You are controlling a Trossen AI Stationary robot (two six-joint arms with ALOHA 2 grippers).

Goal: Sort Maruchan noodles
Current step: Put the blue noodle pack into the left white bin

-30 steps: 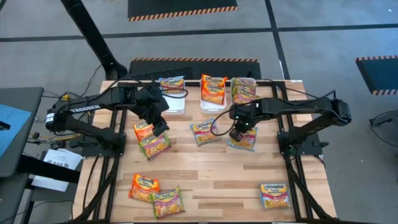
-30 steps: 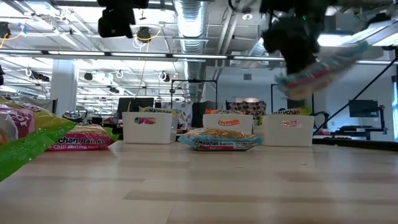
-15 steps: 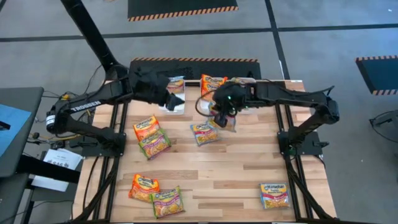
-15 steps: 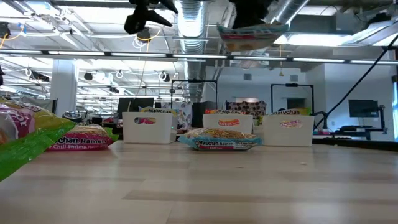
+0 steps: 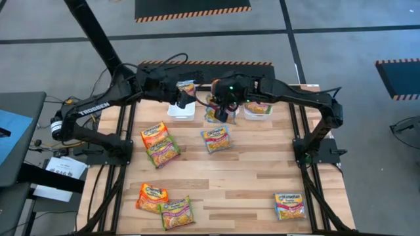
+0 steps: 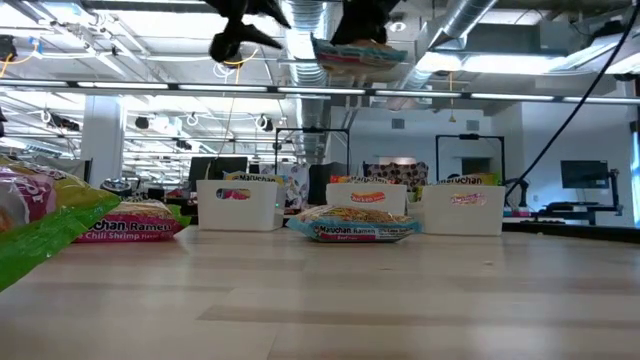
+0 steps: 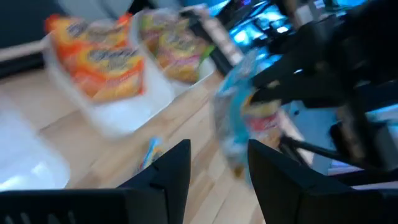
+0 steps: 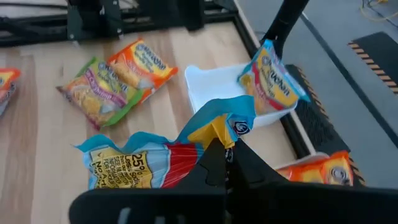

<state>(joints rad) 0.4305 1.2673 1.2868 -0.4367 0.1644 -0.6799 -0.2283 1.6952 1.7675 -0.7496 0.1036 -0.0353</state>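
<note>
A: High view?
B: Right hand (image 5: 223,113) clamped on a blue-edged packet (image 5: 215,115), up off the table (image 5: 262,177) at the far side, just beside the middle bin (image 5: 226,108). Left hand (image 5: 178,97) empty, fingers parted, over the left bin (image 5: 182,110). Loose packets well nearer than both hands.

A: Low view?
B: Held packet (image 6: 355,55) hangs high above the three bins; another blue packet (image 6: 352,226) lies below it on the table.

A: Wrists?
B: Left: fingers (image 7: 171,171) apart, nothing between. Right: fingers (image 8: 214,163) pinch the packet's corner (image 8: 214,127); left bin (image 8: 214,93) beyond, one packet (image 8: 272,78) in it.
</note>
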